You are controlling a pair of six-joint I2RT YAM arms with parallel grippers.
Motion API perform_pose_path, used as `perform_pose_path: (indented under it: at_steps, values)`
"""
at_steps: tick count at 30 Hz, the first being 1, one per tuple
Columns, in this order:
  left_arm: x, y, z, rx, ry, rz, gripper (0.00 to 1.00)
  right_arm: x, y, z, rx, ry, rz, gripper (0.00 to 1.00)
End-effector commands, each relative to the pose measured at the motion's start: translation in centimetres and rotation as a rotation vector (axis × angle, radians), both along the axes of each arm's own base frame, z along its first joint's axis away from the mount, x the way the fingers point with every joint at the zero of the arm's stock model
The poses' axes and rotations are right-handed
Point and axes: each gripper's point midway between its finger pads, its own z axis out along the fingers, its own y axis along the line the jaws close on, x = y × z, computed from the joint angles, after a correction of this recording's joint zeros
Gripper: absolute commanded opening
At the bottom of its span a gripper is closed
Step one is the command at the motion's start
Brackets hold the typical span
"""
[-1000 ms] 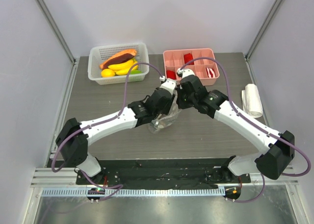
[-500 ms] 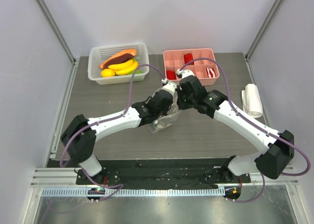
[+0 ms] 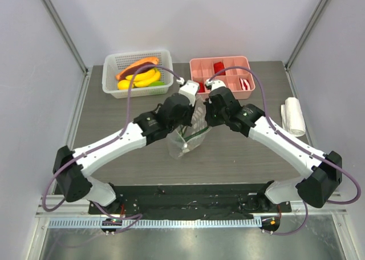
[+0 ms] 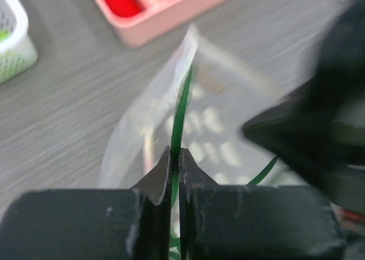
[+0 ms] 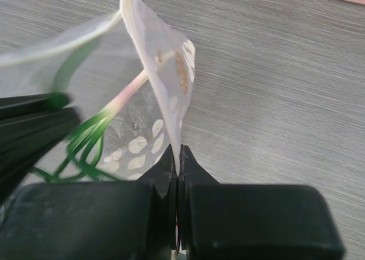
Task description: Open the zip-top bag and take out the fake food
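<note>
Thin, floppy, slick zip-top bag wants edge grips: R gripper jaws pinch mouth lip, L gripper jaws pinch green leaves inside (white basket at 11 o'clock).

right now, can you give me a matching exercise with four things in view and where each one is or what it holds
Things:
1. zip-top bag
2. white basket
3. pink tray
4. white roll

Places or states:
a. far side, holds red blocks
b. lies alone at the far right
c. in the middle, pinched by the right gripper
d. far left, holds yellow bananas

Pairs: 1-c, 2-d, 3-a, 4-b
</note>
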Motion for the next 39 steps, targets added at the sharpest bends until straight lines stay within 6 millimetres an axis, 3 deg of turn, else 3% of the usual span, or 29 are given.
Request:
perform_pose_path:
  at_steps: [1, 3, 5, 13, 17, 20, 24, 26, 28, 31, 33, 37, 39]
  values:
    - [-0.9, -0.8, 9.3, -0.247, -0.059, -0.020, 0.00, 1.0, 1.8, 4.1, 0.100, -0.085, 0.028, 0.01]
    - [-0.7, -0.7, 11.6, -0.303, -0.075, 0.004, 0.00, 1.1, 1.7, 4.3, 0.093, -0.091, 0.024, 0.01]
    - [-0.2, -0.1, 12.6, -0.305, -0.092, 0.050, 0.01, 1.5, 1.1, 4.3, 0.067, -0.104, 0.002, 0.01]
    - [0.4, 1.6, 20.1, -0.458, -0.172, 0.064, 0.02, 1.7, -0.6, 2.4, -0.024, -0.103, -0.042, 0.01]
    - [-0.5, 2.5, 22.3, -0.551, -0.141, 0.005, 0.01, 2.4, -2.1, 1.7, -0.088, -0.123, -0.101, 0.01]
    - [-1.1, 3.7, 22.7, -0.603, -0.117, -0.016, 0.00, 2.7, -2.8, 1.6, -0.113, -0.141, -0.143, 0.01]
    - [-1.9, 4.9, 21.6, -0.611, -0.100, -0.037, 0.00, 3.0, -3.3, 1.6, -0.087, -0.153, -0.160, 0.01]
    - [-1.2, 6.2, 19.1, -0.572, -0.074, 0.014, 0.00, 2.7, -2.9, 2.1, -0.025, -0.151, -0.127, 0.01]
    - [-0.8, 7.7, 17.9, -0.551, -0.075, 0.057, 0.00, 2.3, -2.2, 2.9, 0.070, -0.151, -0.078, 0.01]
    - [-0.3, 8.6, 14.9, -0.503, -0.028, 0.095, 0.00, 2.5, -2.5, 3.2, 0.131, -0.139, -0.072, 0.07]
    - [-0.8, 7.9, 13.3, -0.498, 0.014, 0.048, 0.00, 2.3, -1.8, 3.1, 0.183, -0.103, -0.038, 0.16]
    - [-2.1, 6.4, 12.3, -0.547, 0.054, -0.051, 0.00, 2.6, -1.3, 2.9, 0.212, -0.072, -0.026, 0.28]
    - [-2.7, 5.8, 12.3, -0.566, 0.066, -0.094, 0.00, 2.6, -0.6, 2.7, 0.235, -0.047, 0.002, 0.24]
